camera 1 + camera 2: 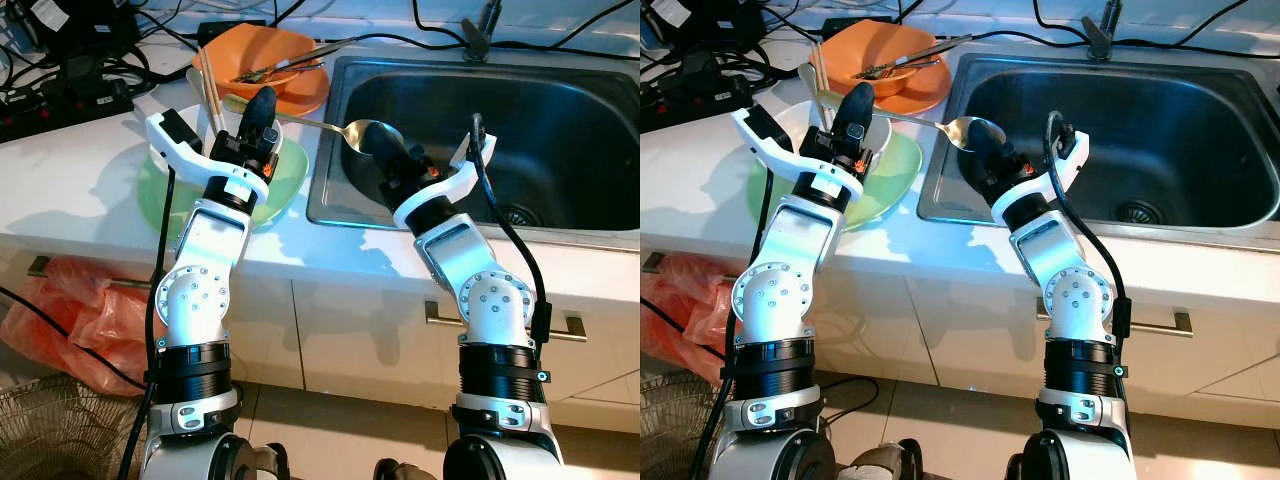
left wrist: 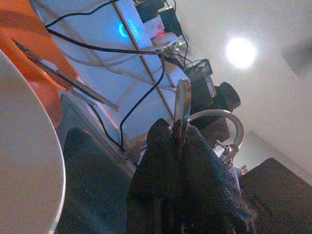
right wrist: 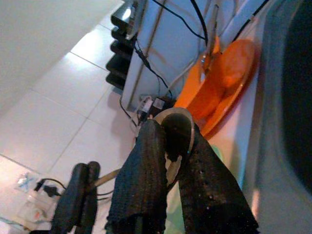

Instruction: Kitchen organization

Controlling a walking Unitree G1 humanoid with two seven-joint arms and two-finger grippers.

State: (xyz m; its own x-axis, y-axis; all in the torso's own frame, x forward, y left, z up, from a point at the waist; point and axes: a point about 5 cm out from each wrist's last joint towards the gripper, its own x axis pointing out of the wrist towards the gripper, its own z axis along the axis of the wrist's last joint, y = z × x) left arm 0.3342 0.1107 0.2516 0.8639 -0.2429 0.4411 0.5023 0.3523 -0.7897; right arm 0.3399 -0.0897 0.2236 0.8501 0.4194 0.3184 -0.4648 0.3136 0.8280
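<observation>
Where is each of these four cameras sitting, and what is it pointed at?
Left eye view: on the head, looking down at the counter, sink and both white arms.
Right eye view: same head, same scene, shifted slightly.
Left wrist view: on the left arm, looking along the left pincer, shut on the spoon handle.
Right wrist view: on the right arm, looking along the right pincer, closed around the spoon's bowl.
Shared: both wrist views show the spoon and orange bowl.

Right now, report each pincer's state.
Left pincer: shut on the spoon handle.
Right pincer: shut on the spoon bowl.
</observation>
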